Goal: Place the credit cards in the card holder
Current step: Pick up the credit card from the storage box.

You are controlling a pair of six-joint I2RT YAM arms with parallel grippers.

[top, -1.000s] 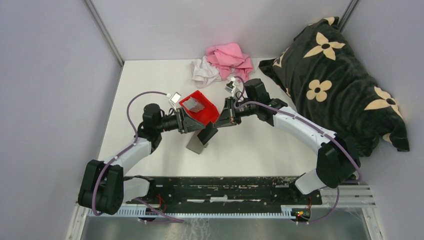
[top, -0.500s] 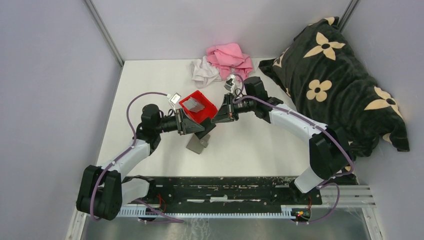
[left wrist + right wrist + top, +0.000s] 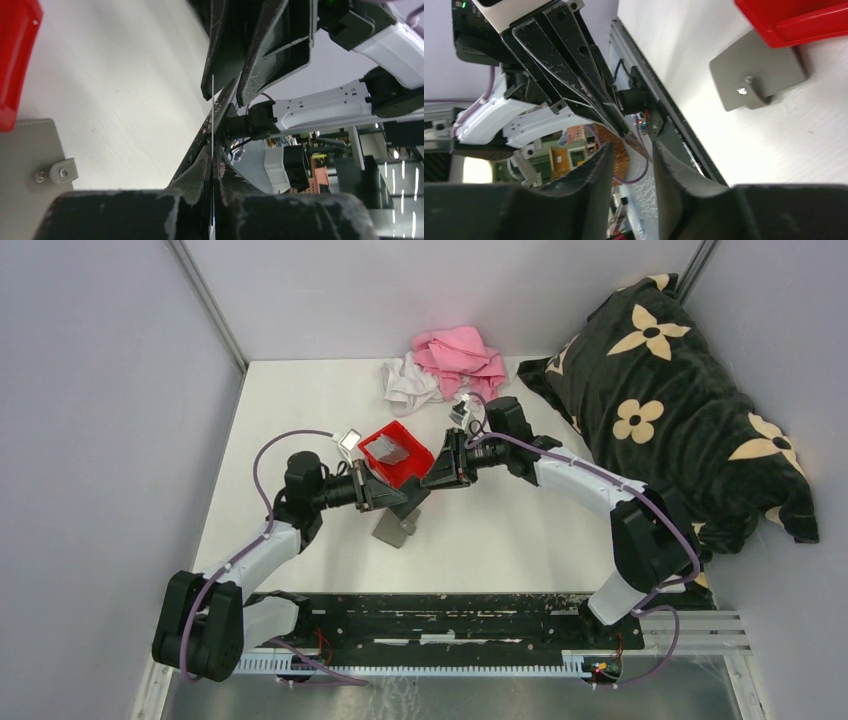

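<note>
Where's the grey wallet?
In the top view, the card holder lies flat on the table, left of centre, just nearer the arm bases than the red bin.

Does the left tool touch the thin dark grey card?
Touching. The left wrist view shows the left tool shut on the thin dark grey card, seen edge-on, with a finger pressing each face.

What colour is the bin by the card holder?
Red. The bin shows best in the top external view.
</note>
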